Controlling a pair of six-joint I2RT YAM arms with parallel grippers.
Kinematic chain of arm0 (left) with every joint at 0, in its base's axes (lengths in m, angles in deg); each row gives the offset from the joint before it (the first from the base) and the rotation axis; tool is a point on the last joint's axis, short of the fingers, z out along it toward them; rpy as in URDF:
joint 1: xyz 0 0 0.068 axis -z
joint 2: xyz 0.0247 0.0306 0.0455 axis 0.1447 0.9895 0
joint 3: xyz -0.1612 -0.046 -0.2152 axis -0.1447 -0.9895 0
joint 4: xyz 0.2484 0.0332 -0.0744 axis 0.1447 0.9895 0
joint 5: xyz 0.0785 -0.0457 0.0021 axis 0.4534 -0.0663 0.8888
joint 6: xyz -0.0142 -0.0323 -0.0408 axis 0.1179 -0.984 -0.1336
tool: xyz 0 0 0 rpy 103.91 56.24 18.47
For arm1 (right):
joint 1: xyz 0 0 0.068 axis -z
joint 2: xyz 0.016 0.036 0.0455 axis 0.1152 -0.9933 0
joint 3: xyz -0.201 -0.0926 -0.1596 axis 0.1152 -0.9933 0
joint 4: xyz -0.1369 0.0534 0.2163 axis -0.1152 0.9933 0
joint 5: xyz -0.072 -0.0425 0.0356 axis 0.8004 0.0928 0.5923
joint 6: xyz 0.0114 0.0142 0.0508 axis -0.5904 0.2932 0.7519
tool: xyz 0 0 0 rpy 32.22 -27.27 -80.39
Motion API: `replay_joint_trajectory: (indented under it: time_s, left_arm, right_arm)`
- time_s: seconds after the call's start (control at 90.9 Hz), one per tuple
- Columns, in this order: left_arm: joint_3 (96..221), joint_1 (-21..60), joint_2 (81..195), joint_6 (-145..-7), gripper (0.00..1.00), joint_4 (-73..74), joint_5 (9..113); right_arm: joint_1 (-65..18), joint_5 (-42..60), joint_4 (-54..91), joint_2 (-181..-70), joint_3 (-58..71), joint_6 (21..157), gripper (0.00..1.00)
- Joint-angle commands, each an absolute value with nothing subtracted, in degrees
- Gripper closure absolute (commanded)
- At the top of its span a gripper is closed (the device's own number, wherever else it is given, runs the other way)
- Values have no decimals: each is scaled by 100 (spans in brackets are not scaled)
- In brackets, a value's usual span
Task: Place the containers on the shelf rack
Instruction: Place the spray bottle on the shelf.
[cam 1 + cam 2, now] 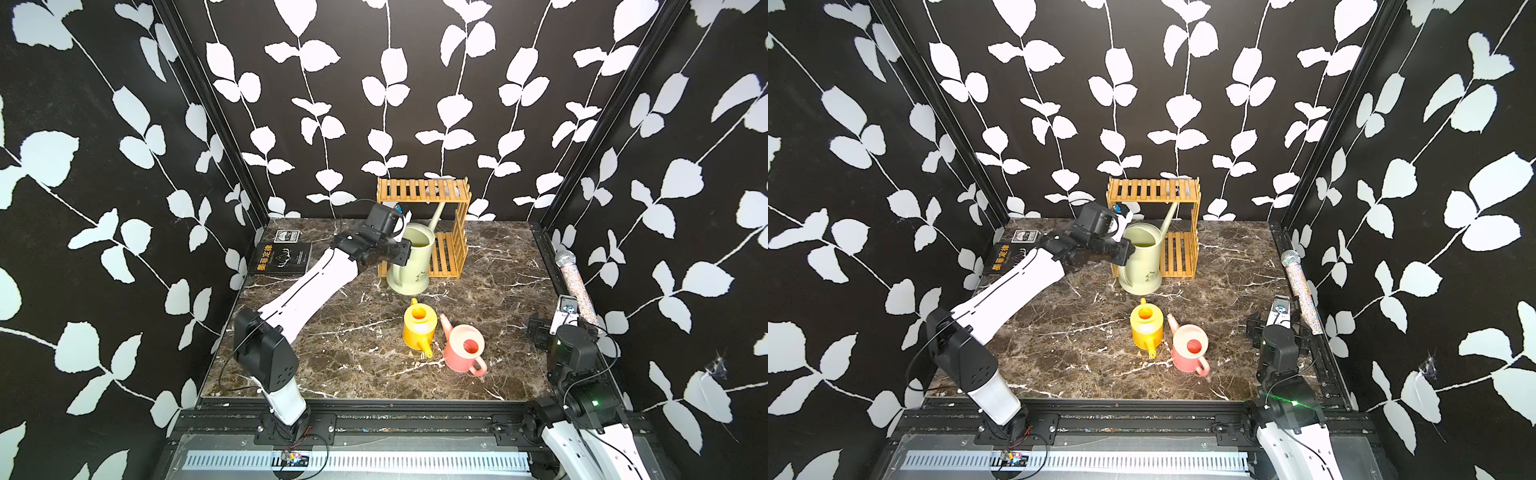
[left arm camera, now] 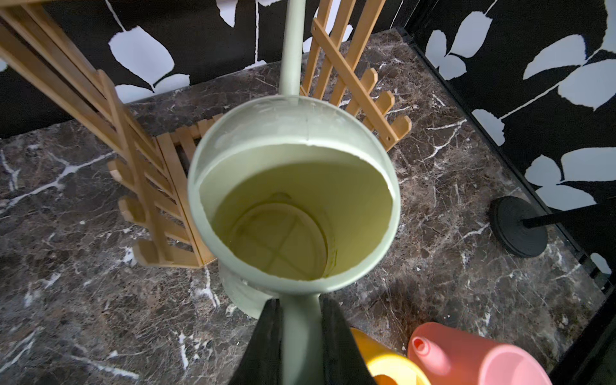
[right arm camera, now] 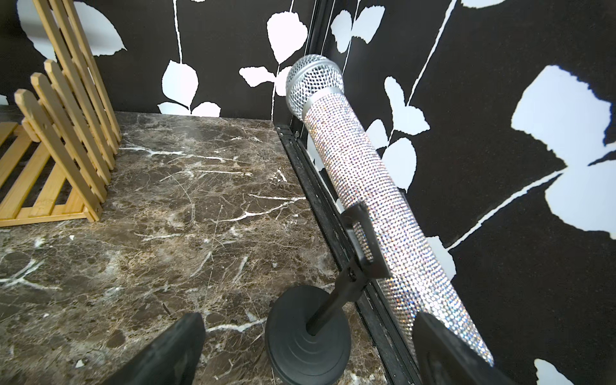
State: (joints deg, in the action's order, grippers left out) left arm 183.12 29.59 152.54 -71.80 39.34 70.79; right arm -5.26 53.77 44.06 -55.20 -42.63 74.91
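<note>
My left claw (image 2: 301, 333) grips the green watering can (image 1: 409, 262) by its handle. The can is held up off the table just before the shelf rack (image 1: 424, 191), near the back edge. It is empty, stiff plastic (light, I judge), though its long spout could snag the slats.

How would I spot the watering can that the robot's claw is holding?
Look at the orange-brown wooden shelf rack by the back wall. At its open front is the pale green watering can, its handle pinched by the left claw. It is far bigger than the yellow can and pink can, with a long thin spout.
</note>
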Motion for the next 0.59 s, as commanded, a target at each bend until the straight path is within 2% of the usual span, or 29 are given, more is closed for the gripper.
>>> replay_joint_trajectory:
  time_s: [0.0, 0.253, 0.583]
  left_arm:
    - [18742, 3040, 15266, -7513, 100, 3358, 7368]
    - [18907, 3130, 15678, -7972, 100, 3177, 7930]
    - [19294, 3448, 16175, -7790, 100, 2725, 8430]
  right_arm:
    - [-458, 5507, 4179, -5438, -4328, 7449, 1]
    - [-421, 5481, 4180, -5430, -4334, 7447, 1]
    - [-379, 5423, 4178, -5454, -4335, 7452, 1]
